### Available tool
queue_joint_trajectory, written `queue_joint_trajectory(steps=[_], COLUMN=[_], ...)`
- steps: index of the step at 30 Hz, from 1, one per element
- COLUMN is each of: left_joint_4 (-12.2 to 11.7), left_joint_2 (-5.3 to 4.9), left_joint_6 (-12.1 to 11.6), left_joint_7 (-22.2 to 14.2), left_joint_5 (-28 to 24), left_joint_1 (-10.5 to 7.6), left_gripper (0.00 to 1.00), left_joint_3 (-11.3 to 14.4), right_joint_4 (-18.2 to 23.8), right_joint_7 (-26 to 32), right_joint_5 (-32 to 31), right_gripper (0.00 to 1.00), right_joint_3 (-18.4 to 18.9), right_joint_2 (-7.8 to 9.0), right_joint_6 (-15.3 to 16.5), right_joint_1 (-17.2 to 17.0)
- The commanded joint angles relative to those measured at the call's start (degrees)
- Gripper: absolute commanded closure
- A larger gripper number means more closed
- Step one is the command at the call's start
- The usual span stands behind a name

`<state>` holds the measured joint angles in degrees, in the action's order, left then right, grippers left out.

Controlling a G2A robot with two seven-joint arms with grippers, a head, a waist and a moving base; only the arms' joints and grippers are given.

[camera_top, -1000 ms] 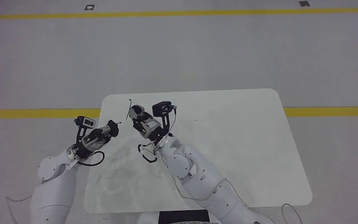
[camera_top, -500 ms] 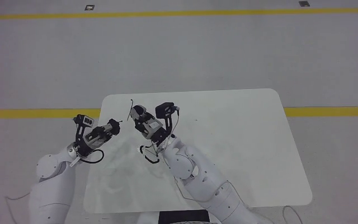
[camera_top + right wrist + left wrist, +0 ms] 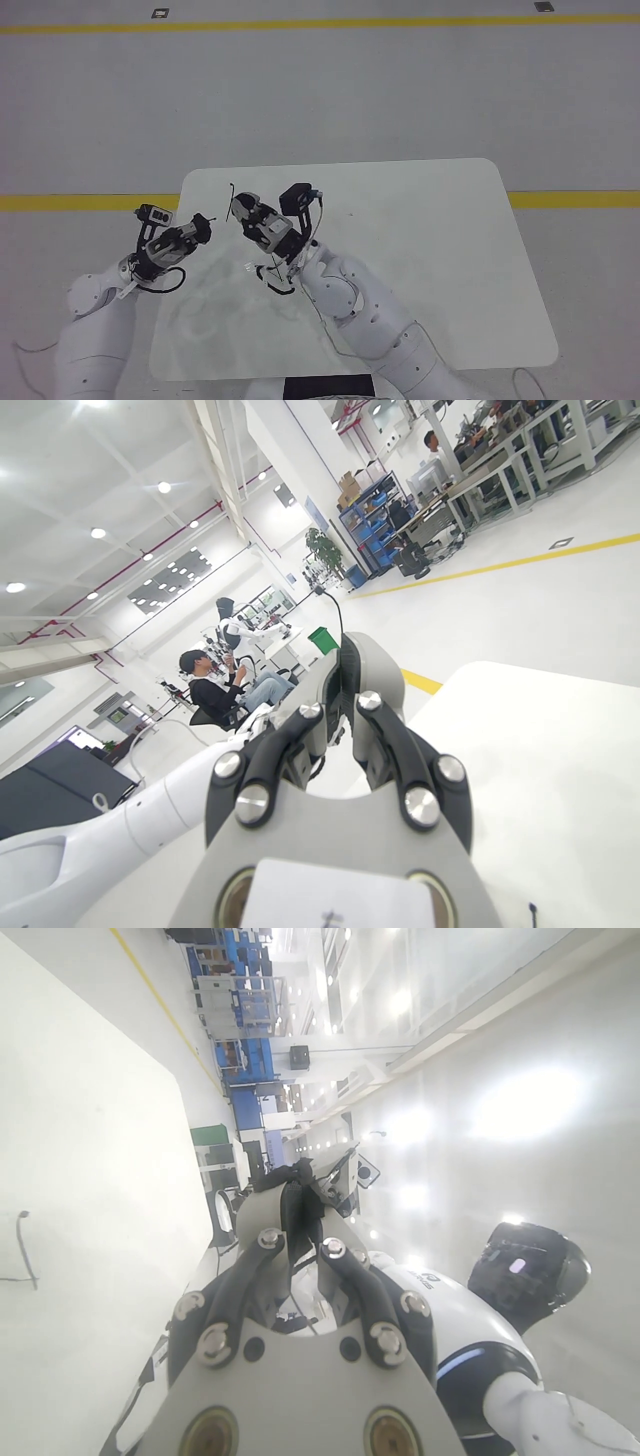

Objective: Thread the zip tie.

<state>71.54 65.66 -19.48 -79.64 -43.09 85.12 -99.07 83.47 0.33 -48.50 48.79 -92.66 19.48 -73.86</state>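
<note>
One zip tie [image 3: 339, 615] juts from my right end effector [image 3: 344, 650], which is clamped on its strap above the bench [image 3: 420, 250], head end free. My left end effector [image 3: 299, 1183], closed tight, sits just beside. I judge nothing threaded yet: tail must enter head.

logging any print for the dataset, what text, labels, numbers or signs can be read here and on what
No text here can be read.
White label behind the right gripper: a dark mark, cut off at the picture's edge.
Pale blue wall sign in the room behind: too small.
The thin black zip tie and the white table: no print.
</note>
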Motion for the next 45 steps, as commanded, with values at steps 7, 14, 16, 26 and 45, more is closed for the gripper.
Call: queue_joint_trajectory(steps=[7,14,16,26,45], left_joint_4=[0.8,0.8,0.8,0.8,6.2], left_joint_2=[-2.06,-2.06,-2.06,-2.06,-1.59], left_joint_6=[0.0,0.0,0.0,0.0,0.0], left_joint_7=[0.0,0.0,0.0,0.0,7.1], left_joint_5=[-1.3,-1.3,-1.3,-1.3,1.8], left_joint_1=[-0.04,-0.04,-0.04,-0.04,2.33], left_gripper=[1.0,1.0,1.0,1.0,1.0], left_joint_3=[2.5,2.5,2.5,2.5,0.9], right_joint_4=[0.0,0.0,0.0,0.0,0.0], right_joint_7=[0.3,0.3,0.3,0.3,0.3], right_joint_5=[-0.2,-0.2,-0.2,-0.2,-0.2], right_gripper=[1.0,1.0,1.0,1.0,1.0], right_joint_3=[-0.3,-0.3,-0.3,-0.3,-0.3], right_joint_2=[0.27,0.27,0.27,0.27,0.27], right_joint_6=[0.0,0.0,0.0,0.0,0.0], right_joint_1=[0.3,0.3,0.3,0.3,0.3])
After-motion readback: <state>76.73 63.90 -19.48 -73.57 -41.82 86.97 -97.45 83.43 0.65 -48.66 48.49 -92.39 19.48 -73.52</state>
